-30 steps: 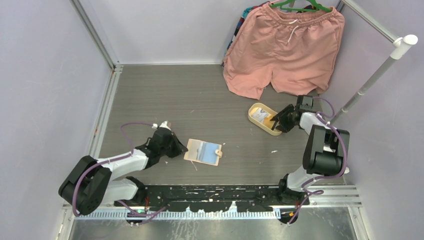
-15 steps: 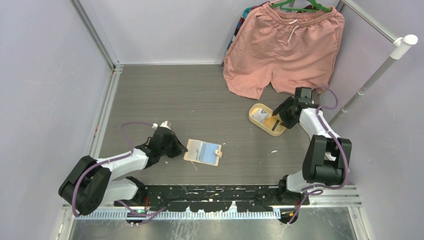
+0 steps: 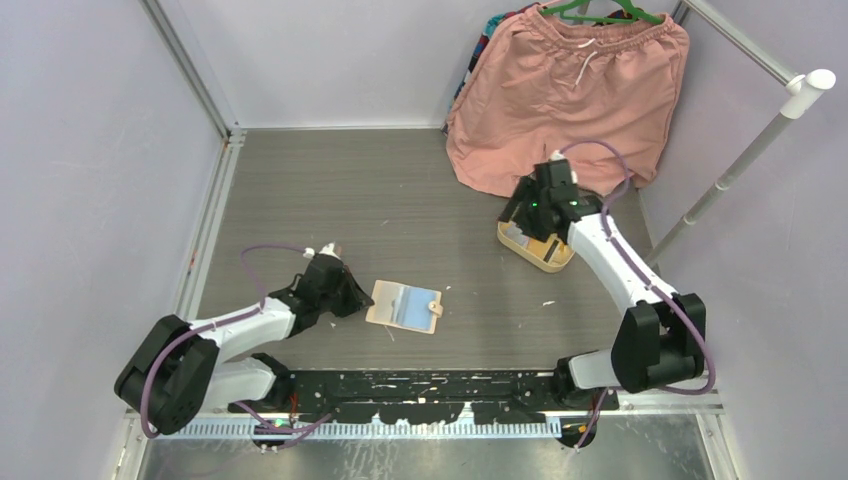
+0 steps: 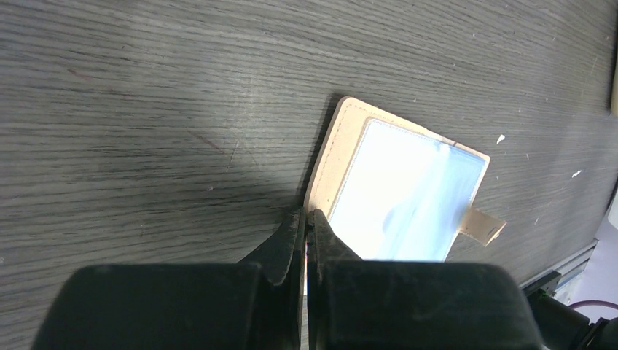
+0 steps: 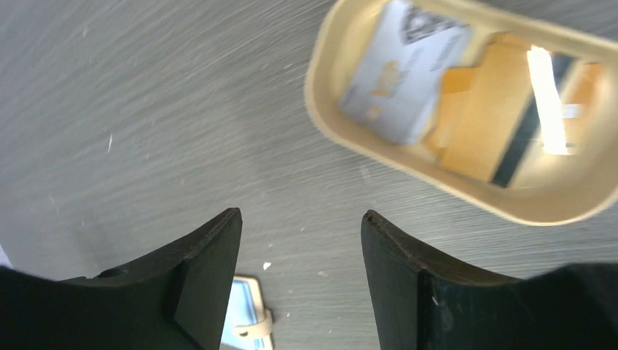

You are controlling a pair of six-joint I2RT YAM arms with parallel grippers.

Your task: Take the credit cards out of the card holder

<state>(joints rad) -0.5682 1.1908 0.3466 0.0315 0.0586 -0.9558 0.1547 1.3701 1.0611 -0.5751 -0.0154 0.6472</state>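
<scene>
The card holder point(image 3: 404, 305) lies open on the table, tan with pale blue pockets and a snap tab; no card shows in it. It also shows in the left wrist view point(image 4: 404, 193) and small in the right wrist view point(image 5: 244, 317). My left gripper point(image 3: 355, 297) point(image 4: 307, 213) is shut, its tips touching the holder's left edge. My right gripper point(image 3: 522, 212) point(image 5: 301, 219) is open and empty, above the table beside the oval tan tray point(image 3: 548, 264). In the tray point(image 5: 437, 186) lie a whitish credit card point(image 5: 404, 73) and an orange-yellow credit card point(image 5: 495, 124).
Pink shorts point(image 3: 570, 100) hang on a hanger at the back right, their hem close behind the right arm. A white pole point(image 3: 745, 160) slants along the right wall. Small white specks lie on the table.
My right arm has swung from the tray's right side up and to the left, over the tray's far end. The left arm and the card holder have barely moved.
</scene>
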